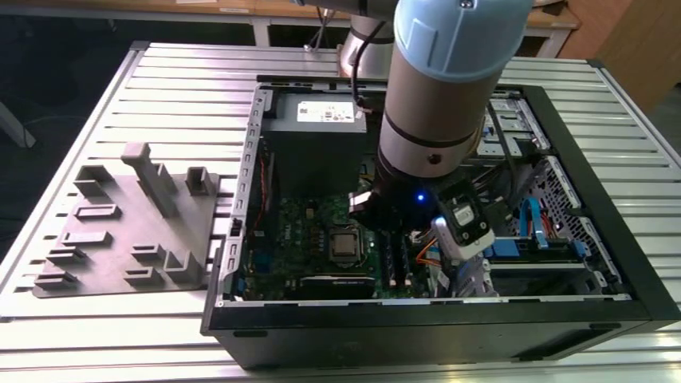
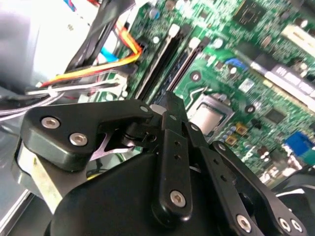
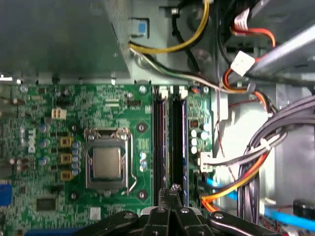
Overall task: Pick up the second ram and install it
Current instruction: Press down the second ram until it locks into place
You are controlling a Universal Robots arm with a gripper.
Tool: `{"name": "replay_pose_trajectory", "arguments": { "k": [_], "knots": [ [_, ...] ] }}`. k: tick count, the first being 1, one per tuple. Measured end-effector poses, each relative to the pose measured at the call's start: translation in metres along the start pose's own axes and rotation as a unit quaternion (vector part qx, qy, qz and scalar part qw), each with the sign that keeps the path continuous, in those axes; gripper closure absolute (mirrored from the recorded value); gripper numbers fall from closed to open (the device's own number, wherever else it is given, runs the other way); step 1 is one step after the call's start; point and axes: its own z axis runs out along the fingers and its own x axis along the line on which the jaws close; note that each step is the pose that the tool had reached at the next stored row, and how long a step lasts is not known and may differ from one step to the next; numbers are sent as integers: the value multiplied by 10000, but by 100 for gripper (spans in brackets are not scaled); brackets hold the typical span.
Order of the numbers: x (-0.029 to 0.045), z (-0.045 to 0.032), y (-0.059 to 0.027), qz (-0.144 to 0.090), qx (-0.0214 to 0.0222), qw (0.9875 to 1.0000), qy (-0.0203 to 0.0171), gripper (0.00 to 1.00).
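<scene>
My gripper (image 3: 173,191) hangs inside the open computer case (image 1: 596,263), low over the green motherboard (image 3: 59,147). Its black fingers are shut together with nothing visible between them. The fingertips (image 2: 170,104) sit at one end of the memory slots. Long dark strips stand in those slots. The one in line with the fingertips looks like the second ram (image 3: 172,137), seated along its slot between white latches; it also appears in the second wrist view (image 2: 189,64). I cannot tell whether the tips touch it. In the exterior view the arm hides most of the gripper (image 1: 368,209).
The processor socket (image 3: 106,162) lies beside the slots, and the grey power supply (image 1: 316,136) stands behind them. Orange, yellow and blue cable bundles (image 3: 236,191) crowd the other side of the slots. A grey moulded fixture block (image 1: 127,231) rests on the slatted table at the exterior view's left.
</scene>
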Motion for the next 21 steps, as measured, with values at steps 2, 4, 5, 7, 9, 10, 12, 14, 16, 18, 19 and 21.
{"name": "replay_pose_trajectory", "arguments": {
  "k": [2, 4, 5, 7, 9, 10, 12, 14, 16, 18, 19, 21],
  "knots": [
    [2, 3, 40, 0, -1, 10000, 0, 93],
    [4, 6, 70, 0, -1, 10000, 0, 93],
    [4, 6, 85, 0, -1, 10000, 0, 93],
    [4, 7, 102, 0, -1, 10000, 0, 93],
    [5, 7, 104, -1, 0, 10000, 0, 93],
    [5, 4, 104, 0, 2, 10000, 0, 93],
    [4, -26, 106, 0, 1, 10000, 0, 93],
    [2, -58, 108, 0, 1, 10000, 0, 93],
    [2, -59, 108, 0, 0, 10000, -1, 93],
    [2, -61, 108, 0, 0, 10000, 0, 93],
    [2, -63, 108, 0, 1, 10000, 0, 93],
    [2, -64, 108, 0, 0, 10000, 0, 93]
  ]
}}
